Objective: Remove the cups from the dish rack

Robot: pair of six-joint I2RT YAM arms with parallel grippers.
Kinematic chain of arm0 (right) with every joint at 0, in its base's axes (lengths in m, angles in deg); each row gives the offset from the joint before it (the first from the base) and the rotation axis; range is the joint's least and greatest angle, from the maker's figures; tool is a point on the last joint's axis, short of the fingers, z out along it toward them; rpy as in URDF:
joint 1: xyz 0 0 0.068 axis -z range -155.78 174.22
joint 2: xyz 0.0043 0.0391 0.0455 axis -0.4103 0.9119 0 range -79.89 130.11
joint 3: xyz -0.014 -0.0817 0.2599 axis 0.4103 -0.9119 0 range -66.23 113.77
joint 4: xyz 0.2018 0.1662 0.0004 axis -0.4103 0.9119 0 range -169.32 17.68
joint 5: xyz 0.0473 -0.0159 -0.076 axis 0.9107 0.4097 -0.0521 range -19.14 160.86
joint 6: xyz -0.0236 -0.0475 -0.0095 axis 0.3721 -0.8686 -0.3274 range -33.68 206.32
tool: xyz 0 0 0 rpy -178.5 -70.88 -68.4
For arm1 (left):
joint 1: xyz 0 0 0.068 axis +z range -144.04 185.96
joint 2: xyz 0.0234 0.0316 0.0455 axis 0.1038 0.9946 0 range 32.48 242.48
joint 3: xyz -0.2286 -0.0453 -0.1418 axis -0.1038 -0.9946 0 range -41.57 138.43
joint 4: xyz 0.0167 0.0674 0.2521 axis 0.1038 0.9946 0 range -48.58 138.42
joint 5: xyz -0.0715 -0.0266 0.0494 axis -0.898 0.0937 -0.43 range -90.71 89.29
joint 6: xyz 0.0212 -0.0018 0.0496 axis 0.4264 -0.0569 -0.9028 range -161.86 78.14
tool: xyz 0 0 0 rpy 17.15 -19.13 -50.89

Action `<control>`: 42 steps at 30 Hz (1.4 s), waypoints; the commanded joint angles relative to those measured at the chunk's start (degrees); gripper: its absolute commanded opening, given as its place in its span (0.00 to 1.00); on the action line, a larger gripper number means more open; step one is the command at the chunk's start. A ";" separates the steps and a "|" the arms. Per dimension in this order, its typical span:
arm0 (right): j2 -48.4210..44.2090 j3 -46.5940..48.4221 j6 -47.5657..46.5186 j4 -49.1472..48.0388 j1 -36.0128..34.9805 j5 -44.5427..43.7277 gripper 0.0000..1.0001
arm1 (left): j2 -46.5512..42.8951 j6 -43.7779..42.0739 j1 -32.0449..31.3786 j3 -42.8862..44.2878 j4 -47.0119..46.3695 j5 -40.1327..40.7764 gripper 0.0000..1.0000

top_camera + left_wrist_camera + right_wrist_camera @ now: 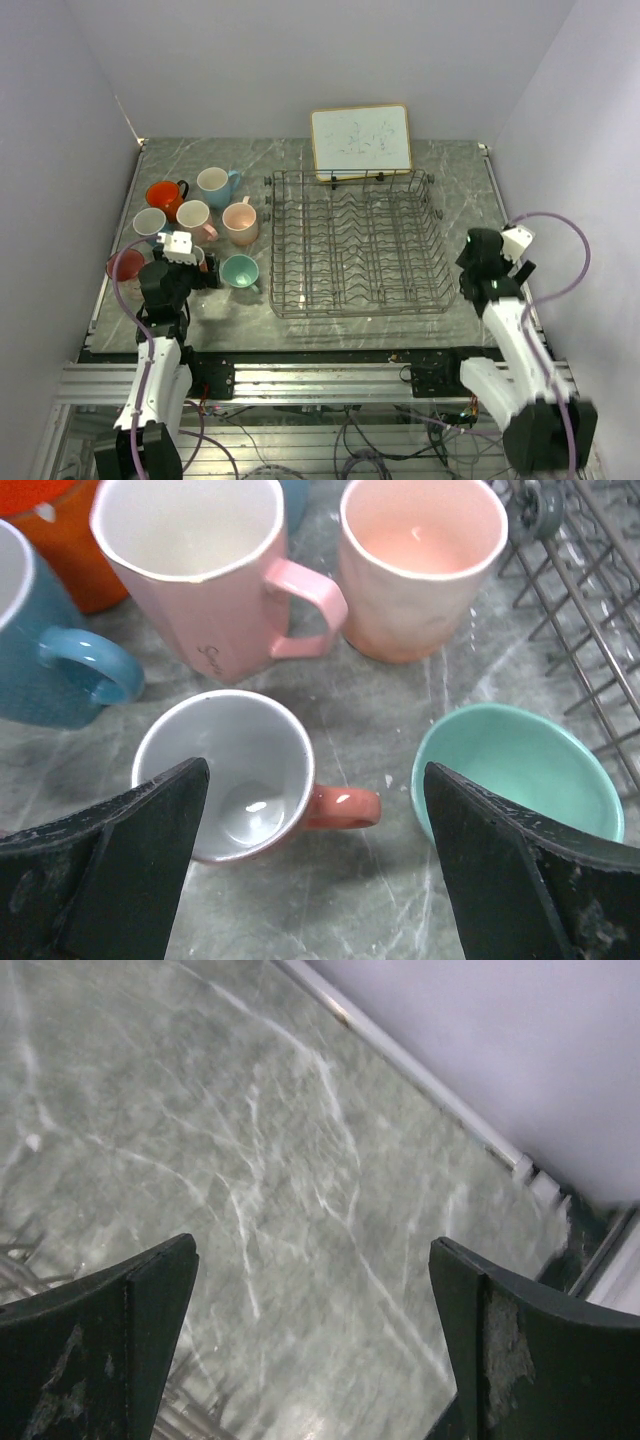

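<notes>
The grey wire dish rack [355, 245] stands mid-table and holds no mugs. Several mugs stand on the table left of it: orange-red [165, 195], light blue [215, 185], pink [193, 217], peach [240, 222] and teal [240, 270]. My left gripper [188, 262] is open and empty above a coral mug with a white inside [235, 780], between the pink mug [190, 540] and the teal mug [515, 770]. In the left wrist view my left gripper [315, 770] touches nothing. My right gripper [480, 262] is open and empty over bare table right of the rack; the right wrist view [312, 1245] shows the same.
A wood-framed whiteboard [360, 140] leans behind the rack. A dark red mug [125, 265] sits near the table's left edge. A blue mug [40, 650] and the peach mug [420, 550] crowd the left gripper. The rack's wires [590, 610] lie to its right. Walls close in on both sides.
</notes>
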 commanded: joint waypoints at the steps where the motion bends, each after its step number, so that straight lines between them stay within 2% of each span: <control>1: -15.93 -10.46 -20.62 -19.48 -0.07 6.39 1.00 | 1.39 1.56 -0.66 -0.53 -6.03 5.01 0.99; 3: -14.70 -12.44 -17.72 -21.04 -0.37 4.12 1.00 | 2.10 1.88 -1.60 -0.28 -6.13 7.24 0.99; 7: -14.54 -14.76 -23.91 -29.78 -0.32 15.16 1.00 | -0.03 3.74 -5.15 -1.20 -5.76 15.74 0.99; 10: -12.01 -16.69 -19.93 -31.74 -0.31 12.62 1.00 | -4.31 4.76 -8.26 -3.36 -5.34 22.14 0.99; 15: -12.69 -22.39 -16.14 -35.34 -0.36 14.37 1.00 | -10.58 5.60 -8.78 -5.69 -3.98 24.42 0.99; 18: -13.38 -25.63 -17.74 -38.66 -0.39 13.52 1.00 | -10.34 5.67 -8.73 -5.62 -4.04 24.58 0.99; 23: -20.34 -34.48 -23.40 -48.70 -0.39 21.93 1.00 | -11.31 6.00 -8.74 -5.59 -3.09 24.12 0.99; 26: -17.33 -34.54 -25.23 -51.18 -0.58 25.71 1.00 | -10.04 5.38 -8.73 -5.39 -3.71 23.06 0.99; 31: -21.42 -37.34 -29.17 -52.93 -1.21 33.01 1.00 | -7.58 4.09 -8.73 -4.94 -4.91 20.42 0.99; 34: -20.05 -36.82 -29.22 -52.96 -2.20 32.02 1.00 | -9.01 4.06 -8.73 -5.16 -4.23 20.21 0.99; 39: -24.16 -37.68 -29.31 -51.21 -2.56 32.17 1.00 | -8.17 4.12 -8.73 -5.02 -4.61 20.32 0.99; 42: -24.88 -38.74 -30.98 -51.85 -2.55 35.75 1.00 | -8.44 4.12 -8.75 -5.03 -4.45 20.33 0.99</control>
